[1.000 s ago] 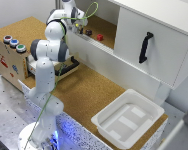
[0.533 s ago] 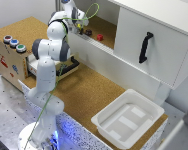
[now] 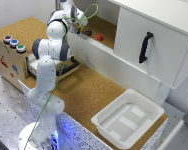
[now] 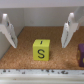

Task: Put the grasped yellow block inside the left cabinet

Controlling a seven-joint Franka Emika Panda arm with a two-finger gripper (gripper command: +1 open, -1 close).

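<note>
Cork-brown flooring lines the left cabinet [image 3: 106, 27], white walls rising behind it; the neighbouring section is shut by a white door with a black handle [image 3: 145, 47].

Wrist view: gripper [image 4: 37, 30] fingers stand spread wide, well apart on either side, nothing between them. Yellow block [image 4: 41, 49] sits flat on the cork floor, a dark mark on its near face, touching neither finger. Judged released. A purple object [image 4: 81, 50] shows at the picture's edge, near the block, too cropped to name.

Exterior view: arm reaches into the cabinet from the exterior view's left; pose matches the earlier frames, no visible travel over the last second. Red block [image 3: 100, 37] and a dark block [image 3: 88, 32] rest on the cabinet floor near the front edge. Yellow block hidden by the arm here.

Reading: placement looks done; the block rests inside the target section. What remains is probably a straight retreat without brushing it.
</note>
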